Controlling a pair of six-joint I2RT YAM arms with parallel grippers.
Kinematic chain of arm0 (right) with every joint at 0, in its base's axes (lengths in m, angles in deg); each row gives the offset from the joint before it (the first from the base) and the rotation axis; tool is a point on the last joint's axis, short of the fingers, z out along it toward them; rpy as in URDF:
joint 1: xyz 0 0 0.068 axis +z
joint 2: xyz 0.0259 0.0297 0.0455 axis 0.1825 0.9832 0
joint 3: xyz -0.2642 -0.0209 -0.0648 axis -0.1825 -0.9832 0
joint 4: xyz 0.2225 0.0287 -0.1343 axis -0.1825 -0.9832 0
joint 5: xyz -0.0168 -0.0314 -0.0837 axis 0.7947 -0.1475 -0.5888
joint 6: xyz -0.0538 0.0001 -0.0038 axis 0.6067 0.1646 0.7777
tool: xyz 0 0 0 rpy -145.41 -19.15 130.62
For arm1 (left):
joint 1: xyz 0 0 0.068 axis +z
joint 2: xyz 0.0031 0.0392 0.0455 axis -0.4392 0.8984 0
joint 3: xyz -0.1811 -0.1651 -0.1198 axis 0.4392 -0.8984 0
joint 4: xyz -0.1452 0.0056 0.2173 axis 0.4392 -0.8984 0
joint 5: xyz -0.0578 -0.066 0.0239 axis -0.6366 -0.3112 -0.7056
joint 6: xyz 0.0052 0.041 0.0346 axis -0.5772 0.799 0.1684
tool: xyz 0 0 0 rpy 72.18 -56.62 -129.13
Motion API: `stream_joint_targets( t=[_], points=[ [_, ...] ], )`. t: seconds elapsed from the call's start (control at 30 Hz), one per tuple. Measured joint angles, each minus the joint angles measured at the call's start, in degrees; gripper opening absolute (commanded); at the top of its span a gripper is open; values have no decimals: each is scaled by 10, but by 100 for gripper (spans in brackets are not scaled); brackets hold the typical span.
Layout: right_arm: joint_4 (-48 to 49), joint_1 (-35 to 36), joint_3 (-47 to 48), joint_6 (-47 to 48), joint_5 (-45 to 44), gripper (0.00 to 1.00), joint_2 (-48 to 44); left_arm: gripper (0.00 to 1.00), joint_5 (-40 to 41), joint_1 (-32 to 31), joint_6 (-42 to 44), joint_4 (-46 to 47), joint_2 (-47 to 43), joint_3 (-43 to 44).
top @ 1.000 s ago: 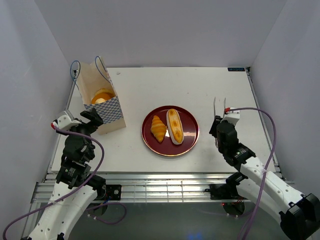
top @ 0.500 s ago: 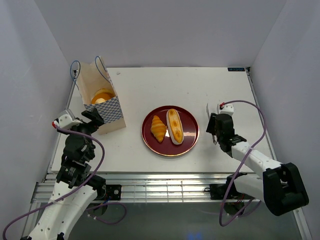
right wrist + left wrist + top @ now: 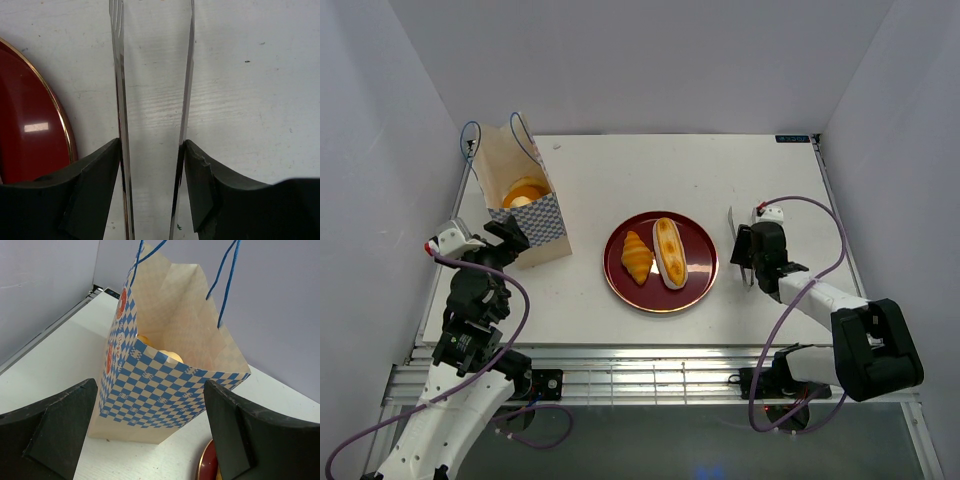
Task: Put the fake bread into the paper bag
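Top external: grips slim metal tongs (image 3: 731,218) in right gripper (image 3: 744,252) beside dark red round plate (image 3: 692,290), presumably to lift golden croissant (image 3: 637,256) and oblong roll (image 3: 669,252) there; holds left gripper (image 3: 508,238) open by cream blue-checkered paper bag (image 3: 535,225), likely waiting.

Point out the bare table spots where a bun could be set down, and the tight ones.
Widest: the table strip behind the plate, from the bag to the far right corner. Also bare: the near edge before the plate. Tight: between plate and tongs in the right gripper, and between bag and left gripper.
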State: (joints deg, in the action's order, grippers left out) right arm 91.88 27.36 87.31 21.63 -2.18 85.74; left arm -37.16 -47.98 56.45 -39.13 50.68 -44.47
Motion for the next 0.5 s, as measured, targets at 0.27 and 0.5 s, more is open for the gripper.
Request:
stream_joint_targets(
  t=[0.27, 0.5],
  points=[
    [-13, -3, 27, 4, 35, 64, 36, 98, -5, 0, 2, 3, 0, 0],
    [-18, -3, 28, 3, 50, 70, 47, 98, -6, 0, 4, 3, 0, 0]
  ],
)
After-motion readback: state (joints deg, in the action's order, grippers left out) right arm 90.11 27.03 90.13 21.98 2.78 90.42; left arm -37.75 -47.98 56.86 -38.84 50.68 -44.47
